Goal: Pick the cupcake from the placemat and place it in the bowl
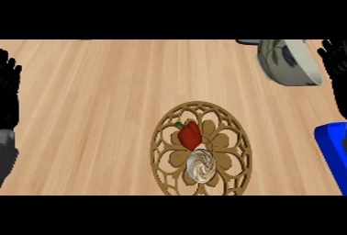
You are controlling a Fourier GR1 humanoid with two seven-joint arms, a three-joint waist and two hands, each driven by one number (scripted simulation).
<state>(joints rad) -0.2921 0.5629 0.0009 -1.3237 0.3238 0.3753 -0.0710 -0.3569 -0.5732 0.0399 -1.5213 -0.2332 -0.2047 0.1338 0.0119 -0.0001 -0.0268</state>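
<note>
Bowl upper right; cupcake on placemat; left robot hand, right robot hand fingers straight.

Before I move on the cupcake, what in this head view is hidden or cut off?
- Bowl: its top is cut by the view's upper edge, and only part of its inside shows.
- Blue object: cut by the right edge, so I cannot tell what it is.
- Cupcake: seen from above, its base is hidden.
- Left hand and right hand: partly cut by the side edges.
</note>
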